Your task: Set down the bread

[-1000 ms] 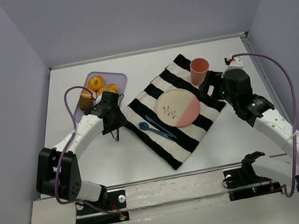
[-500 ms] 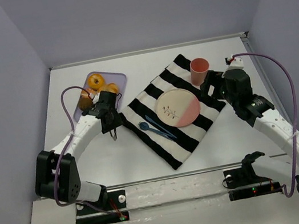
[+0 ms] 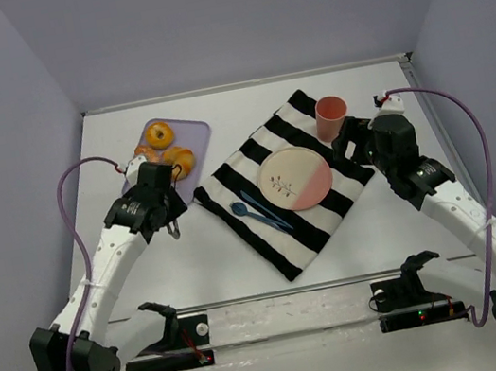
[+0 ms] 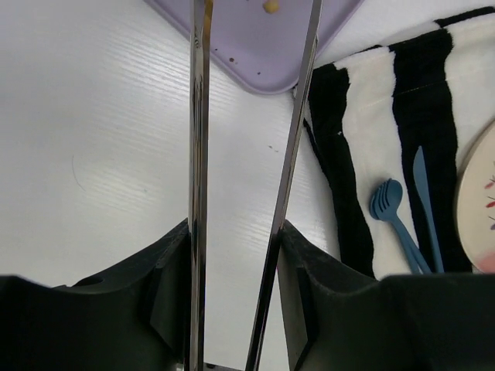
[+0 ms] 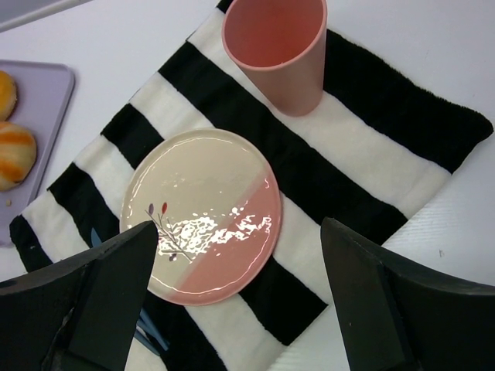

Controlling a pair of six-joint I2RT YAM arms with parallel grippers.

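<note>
The bread, a small smooth golden-orange bun, lies on the purple tray beside a ring-shaped bagel; the right wrist view catches the bread at its left edge. My left gripper is just in front of the tray, shut on a pair of metal tongs. In the left wrist view the left gripper presses on the tongs' two blades, whose tips run out of the top of that view over the tray's near corner. My right gripper hangs open and empty, and the right wrist view shows the right gripper above the pink-and-cream plate.
A black-and-white striped cloth lies in the middle, carrying the plate, a pink cup and a blue fork and knife. Purple walls close in the table on the left, back and right.
The left arm swung left, carrying its gripper a little left and up. Its jaws squeezed in on the tongs. The right arm has not moved.
</note>
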